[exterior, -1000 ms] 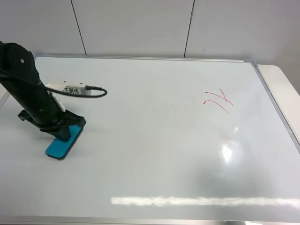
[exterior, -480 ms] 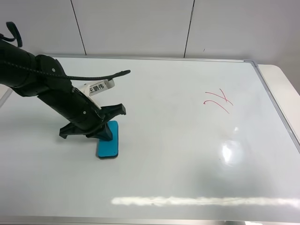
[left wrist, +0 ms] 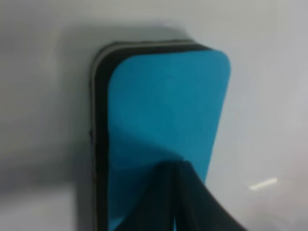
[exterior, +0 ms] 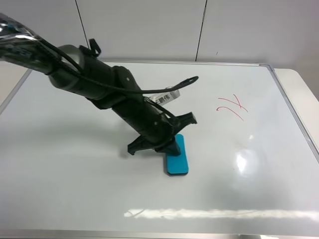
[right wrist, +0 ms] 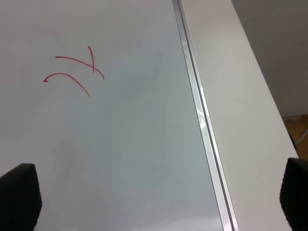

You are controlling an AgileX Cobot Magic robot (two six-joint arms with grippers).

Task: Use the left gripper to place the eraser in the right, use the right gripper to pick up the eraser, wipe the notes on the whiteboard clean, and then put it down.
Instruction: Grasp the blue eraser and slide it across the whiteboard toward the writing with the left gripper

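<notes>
The teal-blue eraser (exterior: 176, 158) lies flat on the whiteboard (exterior: 75, 184), a little right of its middle. My left gripper (exterior: 169, 145) is shut and its joined tips press down on the eraser's top at the end nearer the arm. The left wrist view shows the eraser (left wrist: 163, 120) with its dark felt edge, and the shut left gripper (left wrist: 175, 192) resting on it with nothing between the fingers. The red notes (exterior: 232, 107) are up and to the right of the eraser. In the right wrist view the right gripper (right wrist: 156, 197) stands open above the whiteboard (right wrist: 144, 144), well away from the notes (right wrist: 74, 72).
The board's silver frame (right wrist: 202, 125) runs along its right side, with the cream tabletop (exterior: 299, 84) beyond it. The left arm and its black cable (exterior: 149, 90) stretch from the upper left across the board. The right arm is out of the exterior view.
The left arm has swept from the board's left side toward the middle, sliding the eraser along the surface under its shut tips and turning it lengthwise.
</notes>
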